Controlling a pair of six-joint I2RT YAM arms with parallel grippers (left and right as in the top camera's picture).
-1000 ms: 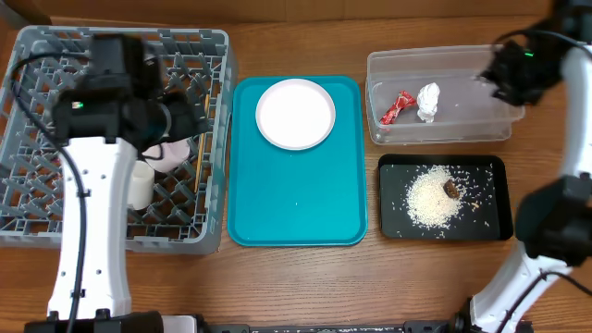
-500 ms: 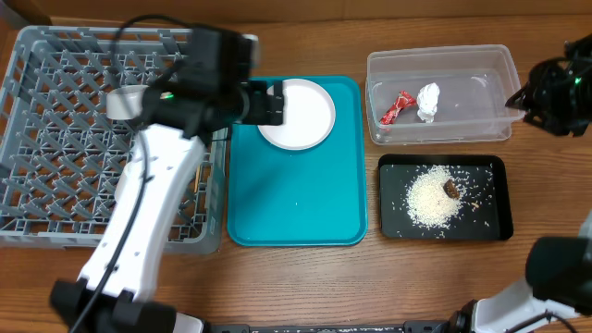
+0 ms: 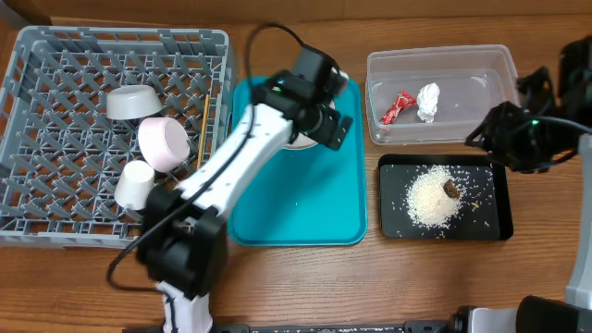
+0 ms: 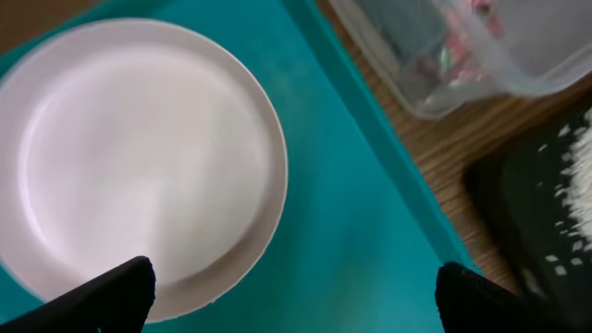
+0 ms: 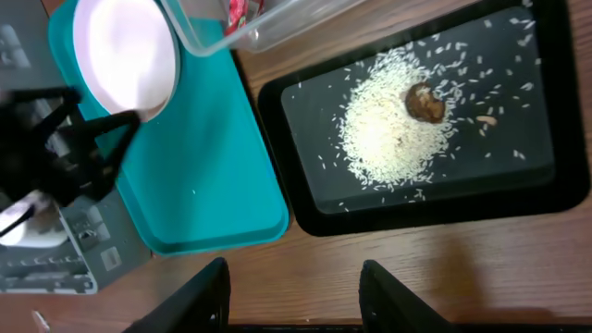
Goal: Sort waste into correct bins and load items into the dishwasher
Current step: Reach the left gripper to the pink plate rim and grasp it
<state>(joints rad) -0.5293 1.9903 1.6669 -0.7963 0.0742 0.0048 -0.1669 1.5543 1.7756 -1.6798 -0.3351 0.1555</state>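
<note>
My left gripper [image 4: 296, 296] is open and hovers low over the teal tray [image 3: 296, 203], with the near edge of the white plate [image 4: 139, 157] just inside its left finger. In the overhead view the left gripper [image 3: 319, 120] hides most of the plate. My right gripper [image 5: 291, 296] is open and empty; overhead it [image 3: 504, 139] hangs over the far right corner of the black tray [image 3: 490, 213]. The tray holds rice [image 3: 430, 199] and a brown lump [image 3: 450, 188]. The clear tub [image 3: 439, 51] holds the red wrapper [image 3: 400, 106] and the white paper wad [image 3: 428, 100].
The grey dish rack [image 3: 55, 55] at the left holds a white bowl [image 3: 129, 102], a pink bowl [image 3: 162, 143], a white cup [image 3: 137, 185] and chopsticks [image 3: 205, 129]. My left arm reaches across the rack's near right corner and the teal tray.
My left arm has swung right, from over the rack to over the plate on the teal tray. My right gripper has moved from the tub's right end toward the black tray.
</note>
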